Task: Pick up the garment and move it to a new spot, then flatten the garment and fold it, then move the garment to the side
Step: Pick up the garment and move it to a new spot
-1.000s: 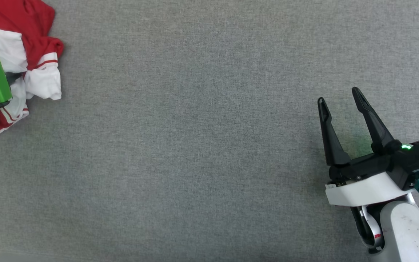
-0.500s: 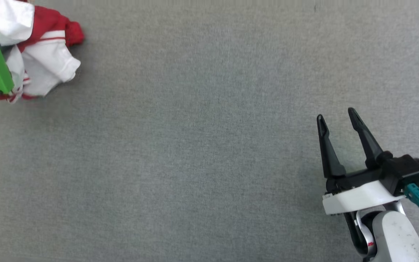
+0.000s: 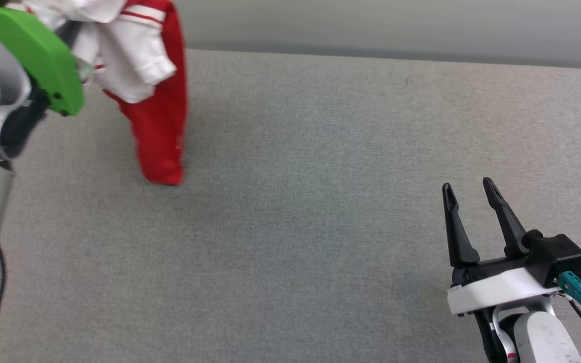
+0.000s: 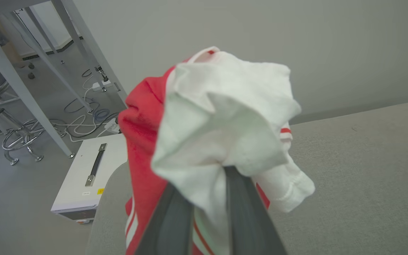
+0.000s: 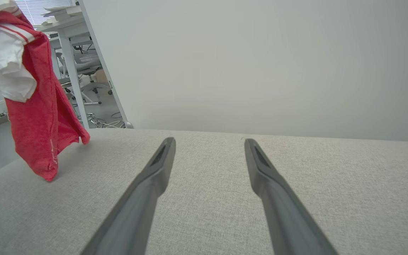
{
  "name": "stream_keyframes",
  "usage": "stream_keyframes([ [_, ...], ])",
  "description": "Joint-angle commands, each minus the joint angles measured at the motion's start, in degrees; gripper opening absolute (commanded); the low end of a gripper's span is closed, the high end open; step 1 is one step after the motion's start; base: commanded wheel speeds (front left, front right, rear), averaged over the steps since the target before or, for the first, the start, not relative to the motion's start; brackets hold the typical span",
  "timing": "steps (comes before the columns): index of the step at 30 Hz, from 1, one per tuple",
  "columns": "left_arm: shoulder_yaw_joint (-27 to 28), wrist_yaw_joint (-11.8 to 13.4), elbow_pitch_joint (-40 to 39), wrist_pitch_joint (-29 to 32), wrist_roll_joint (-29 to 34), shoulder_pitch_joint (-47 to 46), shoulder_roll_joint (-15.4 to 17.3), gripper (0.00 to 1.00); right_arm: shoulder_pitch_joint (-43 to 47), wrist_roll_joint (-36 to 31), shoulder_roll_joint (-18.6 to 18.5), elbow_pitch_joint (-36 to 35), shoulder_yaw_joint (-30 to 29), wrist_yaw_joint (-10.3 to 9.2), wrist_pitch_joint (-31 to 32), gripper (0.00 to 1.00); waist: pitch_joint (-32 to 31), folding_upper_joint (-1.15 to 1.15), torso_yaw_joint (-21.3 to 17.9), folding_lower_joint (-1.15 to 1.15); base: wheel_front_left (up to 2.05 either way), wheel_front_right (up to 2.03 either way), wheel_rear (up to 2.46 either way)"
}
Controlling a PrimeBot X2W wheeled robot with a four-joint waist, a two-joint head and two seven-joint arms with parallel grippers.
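The garment [image 3: 157, 108], red with white sleeves and red-white striped trim, hangs bunched at the upper left, lifted off the grey table [image 3: 321, 201]. In the left wrist view my left gripper [image 4: 207, 177] is shut on a white fold of the garment [image 4: 221, 117], its fingertips buried in the cloth. From the right wrist view the garment [image 5: 37, 117] dangles at the left, its lowest red corner close to the table surface. My right gripper [image 3: 467, 189] stands open at the lower right, well above the table, with nothing between its fingers [image 5: 154, 170].
A pale wall [image 3: 396, 25] runs behind the table's far edge. Past the table's left end are a white box with a handle [image 4: 83, 177], cables, a stool and desk legs on the floor.
The head camera has tilted up, bringing the table's far edge and wall into view. My left gripper has lifted the garment off the table, so it now hangs down long. The right gripper stays open.
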Motion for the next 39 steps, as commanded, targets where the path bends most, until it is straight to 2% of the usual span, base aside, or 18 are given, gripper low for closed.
stream_keyframes([
  [1,-0.9,0.1,-1.3,-0.6,0.8,0.7,-1.7,0.00,1.0,0.4,0.3,-0.1,-0.5,-0.05,-0.5,1.00,-2.4,0.00,-2.4,0.00,0.00,0.00,0.00],
  [3,-2.0,0.4,-2.7,-1.1,1.4,1.0,-3.2,0.00,1.3,0.5,0.4,-0.3,-0.9,-0.05,-0.5,1.00,-2.9,0.00,-3.4,0.00,0.00,0.00,0.00],
  [4,-3.6,1.0,-3.7,-1.9,2.4,1.3,-5.3,0.00,1.6,0.5,0.5,-0.7,-1.3,-0.05,-0.5,1.00,-3.3,0.00,-5.2,0.00,0.00,0.00,0.00],
  [8,-6.0,1.9,-3.6,-3.5,4.7,1.3,-7.8,0.00,1.6,0.6,0.5,-1.3,-2.0,-0.05,-0.5,1.00,-3.1,0.00,-7.9,0.00,0.00,0.00,0.00],
  [12,-7.4,3.9,-1.8,-7.9,8.4,0.1,-9.9,0.00,1.7,1.0,0.6,-1.7,-2.1,-0.05,-0.5,1.00,-2.6,0.00,-10.6,0.00,0.00,0.00,0.00],
  [15,-9.8,4.3,-0.4,-9.3,9.8,0.8,-12.7,0.00,1.9,1.2,0.6,-1.8,-2.3,-0.05,-0.5,1.00,-2.3,0.00,-12.1,0.00,0.00,0.00,0.00],
  [19,-14.7,4.0,2.0,-9.8,10.7,4.4,-18.0,0.00,2.1,1.5,0.6,-2.0,-2.7,-0.05,-0.5,1.00,-1.9,0.00,-13.5,0.00,0.00,0.00,0.00],
  [24,-21.0,4.0,7.2,-9.4,10.0,11.4,-26.5,0.00,2.0,1.5,0.6,-2.0,-3.2,-0.05,-0.5,1.00,-1.4,0.00,-14.9,0.00,0.00,0.00,0.00],
  [26,-23.1,4.0,9.9,-9.7,10.1,13.3,-29.1,0.00,1.8,1.3,0.6,-1.9,-3.3,-0.05,-0.5,1.00,-1.3,0.00,-15.5,0.00,0.00,0.00,0.00],
  [30,-26.8,4.1,15.0,-10.3,10.3,15.8,-31.9,0.00,1.4,1.0,0.6,-1.7,-3.8,-0.05,-0.5,1.00,-1.1,0.00,-16.6,0.00,0.00,0.00,0.00],
  [31,-27.5,4.1,15.8,-10.6,10.2,16.1,-32.3,0.23,1.4,1.0,0.6,-1.7,-3.8,-0.05,-0.5,1.00,-1.1,0.00,-16.7,0.00,0.00,0.00,0.00],
  [32,-28.4,4.1,16.5,-11.0,9.9,16.4,-32.6,0.72,1.3,1.0,0.6,-1.6,-3.8,-0.05,-0.5,1.00,-1.2,0.00,-16.9,0.00,0.00,0.00,0.00],
  [33,-29.0,4.0,16.9,-11.2,9.4,16.7,-32.7,1.00,1.3,1.0,0.6,-1.5,-3.8,-0.05,-0.5,1.00,-1.2,0.00,-17.0,0.00,0.00,0.00,0.00],
  [36,-31.1,3.6,15.6,-12.6,6.6,17.1,-32.9,1.00,1.6,1.0,0.6,-1.0,-3.7,-0.05,-0.5,1.00,-1.8,0.00,-16.9,0.00,0.00,0.00,0.00],
  [39,-32.9,4.3,13.5,-14.1,4.2,16.5,-32.9,1.00,2.1,1.0,0.6,-0.2,-3.7,-0.05,-0.5,1.00,-2.7,0.00,-15.9,0.00,0.00,0.00,0.00],
])
